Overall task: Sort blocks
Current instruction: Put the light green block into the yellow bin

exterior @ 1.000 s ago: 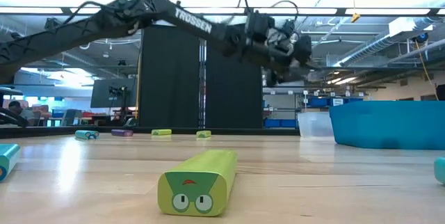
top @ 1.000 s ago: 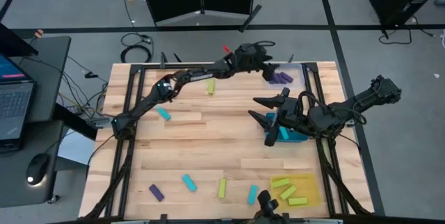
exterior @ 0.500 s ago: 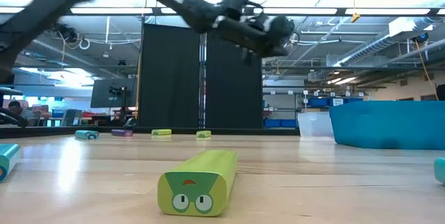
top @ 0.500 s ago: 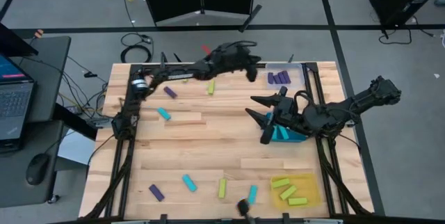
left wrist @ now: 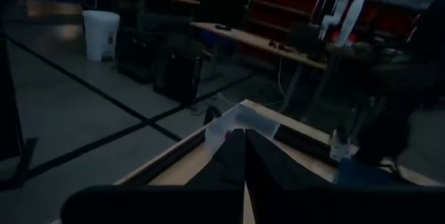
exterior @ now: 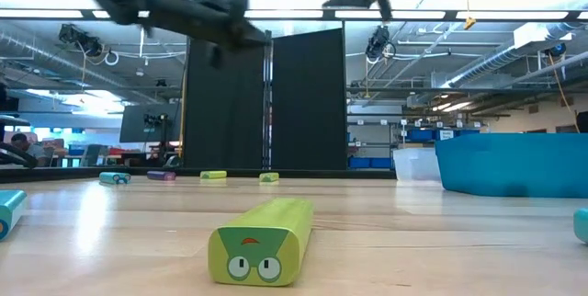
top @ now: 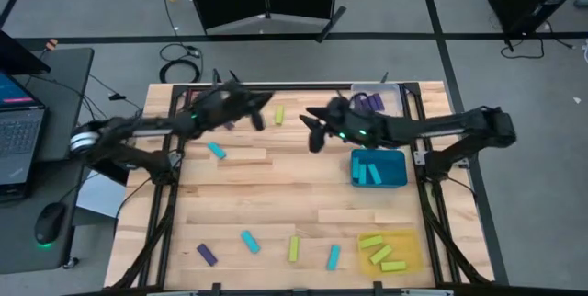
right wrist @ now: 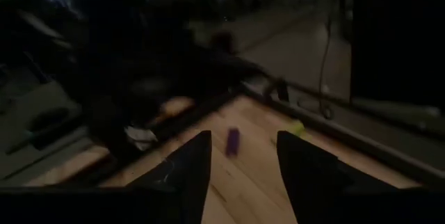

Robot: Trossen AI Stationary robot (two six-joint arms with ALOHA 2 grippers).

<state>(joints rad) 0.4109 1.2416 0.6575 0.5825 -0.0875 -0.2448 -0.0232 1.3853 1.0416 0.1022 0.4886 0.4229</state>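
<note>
A wooden table (top: 276,181) carries scattered blocks (top: 250,240) and trays (top: 378,168).

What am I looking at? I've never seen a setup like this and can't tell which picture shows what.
Two dark robot arms work at a wooden table, sorting small coloured blocks. One camera looks straight down, one sits at table height, and one rides on each wrist. From above, the left end effector is shut and holds nothing; the right end effector is open and empty. Both hover over the far half. The teal tray holds cyan blocks, the yellow tray yellow-green ones, the clear tray purple ones. Loose blocks lie around, such as a cyan block.
</note>
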